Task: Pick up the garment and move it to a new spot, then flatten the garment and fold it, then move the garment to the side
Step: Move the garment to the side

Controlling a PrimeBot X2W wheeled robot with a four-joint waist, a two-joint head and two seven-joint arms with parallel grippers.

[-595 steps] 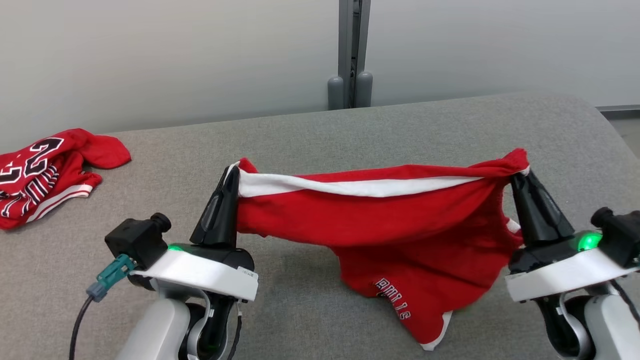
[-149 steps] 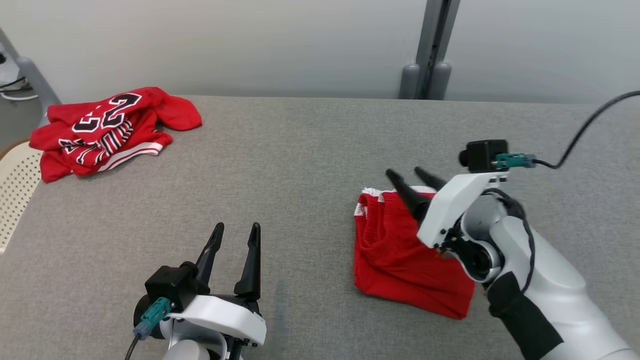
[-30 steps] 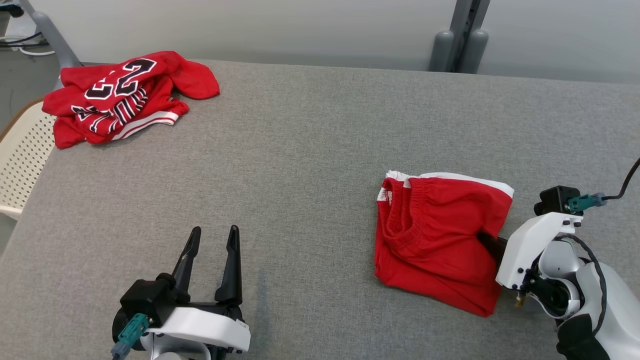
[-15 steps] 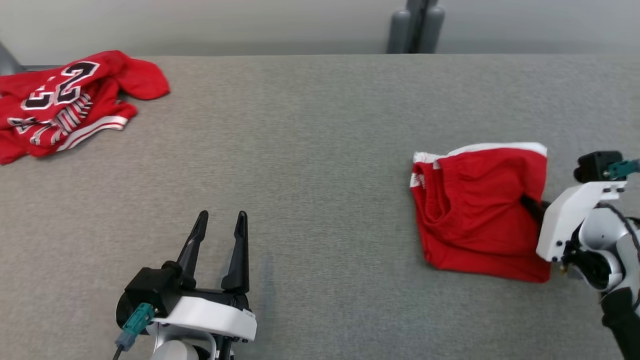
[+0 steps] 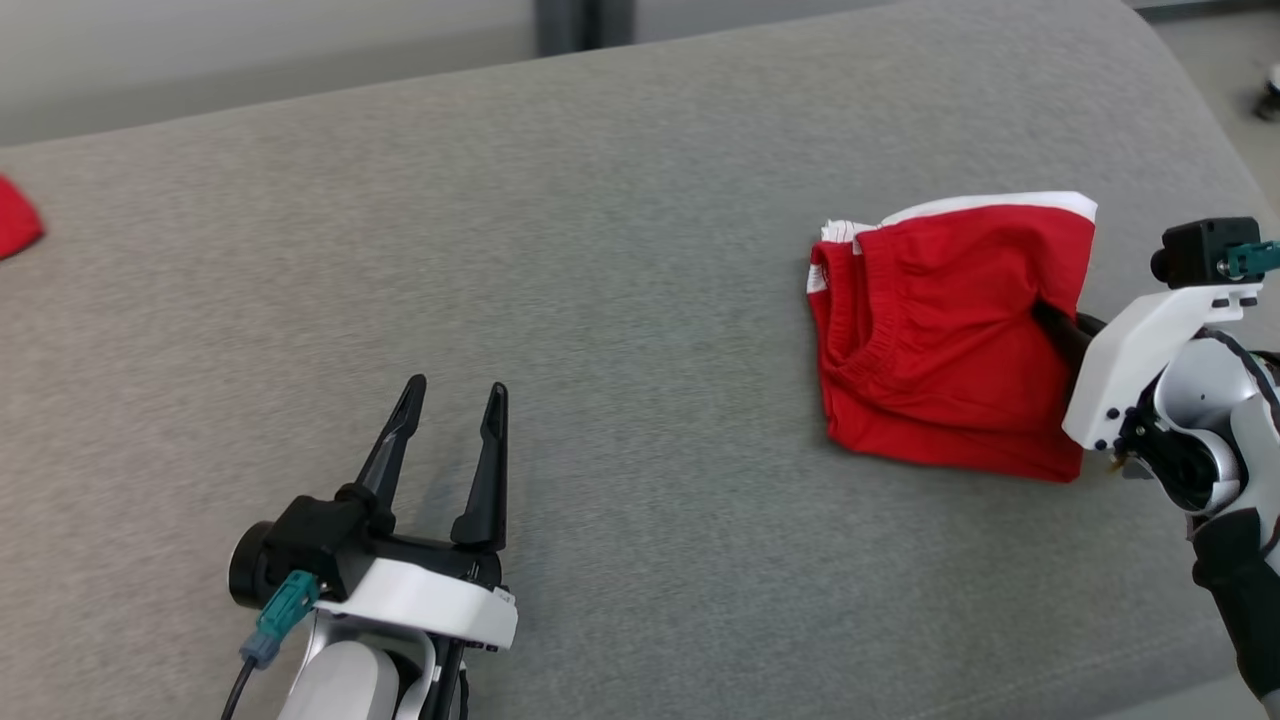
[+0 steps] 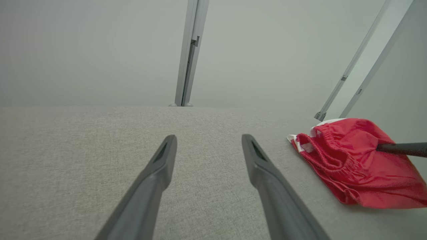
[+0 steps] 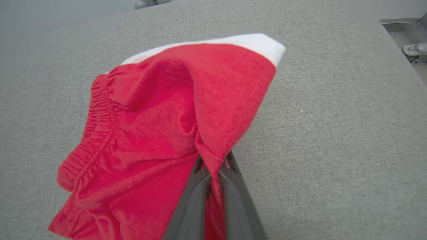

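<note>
On the right side of the grey worktop [image 5: 600, 180] lies the red garment [image 5: 930, 340], folded into a compact square with its white hem at the far edge. Folding is judged complete; the move to the side appears in hand, not finished. The right tool [image 5: 1052, 318] is clamped on the garment's right edge. The left tool [image 5: 455, 392], near left, has its fingers apart and holds nothing.

I work in what looks like a lab or test room: a wide desk [image 5: 600, 250] covered in plain grey cloth, bare pale partition panels [image 6: 100, 50] at 12 o'clock joined by grey metal posts [image 6: 188, 66], and smooth grey floor [image 5: 1225, 40] at 2 o'clock.
</note>
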